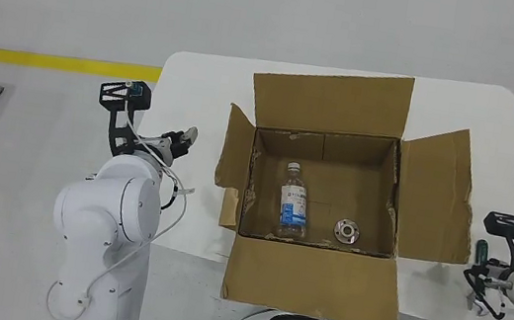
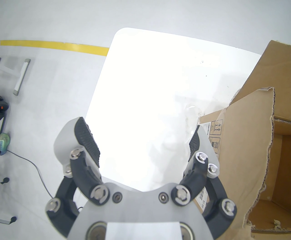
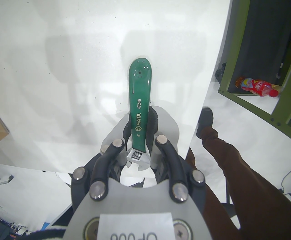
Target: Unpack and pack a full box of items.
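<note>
Here, the cardboard box [image 1: 314, 280] sits open on the white table [image 1: 202, 92], flaps splayed, one edge torn. Inside lie a clear plastic bottle [image 1: 293, 203] and a round metal part [image 1: 346, 231], too small to identify. Off the box's right flap, the right gripper [image 3: 141, 126] clamps a green-handled wrench [image 3: 139, 95], its steel head half hidden. The left gripper [image 2: 139, 136] hangs wide open, empty, over the table's left side.

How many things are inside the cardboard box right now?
2. A bottle lies near the middle of the box floor; a small round metal part sits apart from it. The box's near side may hide more.
</note>
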Action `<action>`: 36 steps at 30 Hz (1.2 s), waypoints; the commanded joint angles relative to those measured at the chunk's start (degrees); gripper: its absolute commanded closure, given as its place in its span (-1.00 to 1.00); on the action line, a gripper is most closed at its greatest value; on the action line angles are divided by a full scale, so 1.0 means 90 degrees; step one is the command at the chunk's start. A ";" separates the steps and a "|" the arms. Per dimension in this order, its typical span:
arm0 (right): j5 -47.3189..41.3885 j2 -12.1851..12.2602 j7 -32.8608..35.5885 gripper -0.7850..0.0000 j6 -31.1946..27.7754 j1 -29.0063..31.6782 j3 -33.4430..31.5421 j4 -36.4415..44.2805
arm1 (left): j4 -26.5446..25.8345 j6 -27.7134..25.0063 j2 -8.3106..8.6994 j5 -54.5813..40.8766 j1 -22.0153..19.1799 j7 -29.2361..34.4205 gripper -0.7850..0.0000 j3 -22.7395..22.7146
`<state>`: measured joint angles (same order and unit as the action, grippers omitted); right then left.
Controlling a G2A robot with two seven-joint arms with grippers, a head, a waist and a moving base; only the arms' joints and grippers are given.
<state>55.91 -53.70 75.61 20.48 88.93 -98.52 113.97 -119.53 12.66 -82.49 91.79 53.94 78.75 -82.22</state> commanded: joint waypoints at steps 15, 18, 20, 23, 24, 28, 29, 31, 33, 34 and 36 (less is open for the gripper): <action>-0.0578 -0.0031 -0.0098 1.00 0.0184 -0.0331 -0.0561 0.0607 | 0.0000 0.0000 0.0000 0.0000 0.0000 0.0000 -1.00 0.0000; -0.0997 -0.0030 -0.0101 1.00 0.0327 -0.0569 -0.1008 0.0974 | 0.0000 0.0000 0.0000 0.0000 0.0000 0.0000 -1.00 0.0000; -0.1403 -0.0030 -0.0138 1.00 0.0417 -0.0809 -0.1338 0.1249 | 0.0000 0.0000 0.0000 0.0000 0.0000 0.0000 -1.00 0.0000; -0.1821 -0.0012 -0.0160 1.00 0.0499 -0.1166 -0.1749 0.1549 | 0.0000 0.0000 0.0000 0.0000 0.0000 0.0000 -1.00 0.0000; -0.1849 0.0004 -0.0145 1.00 0.0473 -0.1273 -0.1830 0.1650 | 0.0000 0.0000 0.0000 0.0000 0.0000 0.0000 -1.00 0.0000; -0.2129 0.0056 -0.0067 1.00 0.0473 -0.1717 -0.1886 0.2068 | 0.0000 0.0000 0.0000 0.0000 0.0000 0.0000 -1.00 0.0000; -0.2175 0.0071 -0.0047 1.00 0.0466 -0.1812 -0.1839 0.2143 | 0.0000 0.0000 0.0000 0.0000 0.0000 0.0000 -1.00 0.0000; -0.2334 0.0094 -0.0043 1.00 0.0481 -0.2020 -0.1687 0.2277 | 0.0000 0.0000 0.0000 0.0000 0.0000 0.0000 -1.00 0.0000; -0.2550 0.0114 -0.0083 1.00 0.0468 -0.2268 -0.1461 0.2298 | 0.0000 0.0000 0.0000 0.0000 0.0000 0.0000 -1.00 0.0000; -0.2623 0.0126 -0.0106 1.00 0.0453 -0.2397 -0.1324 0.2298 | 0.0000 0.0000 0.0000 0.0000 0.0000 0.0000 -1.00 0.0000; -0.2770 0.0145 -0.0120 1.00 0.0470 -0.2638 -0.1006 0.2298 | 0.0000 0.0000 0.0000 0.0000 0.0000 0.0000 -1.00 0.0000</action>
<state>31.65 -52.48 74.58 24.60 66.47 -109.25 134.66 -119.53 12.66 -82.49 91.79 53.94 78.75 -82.22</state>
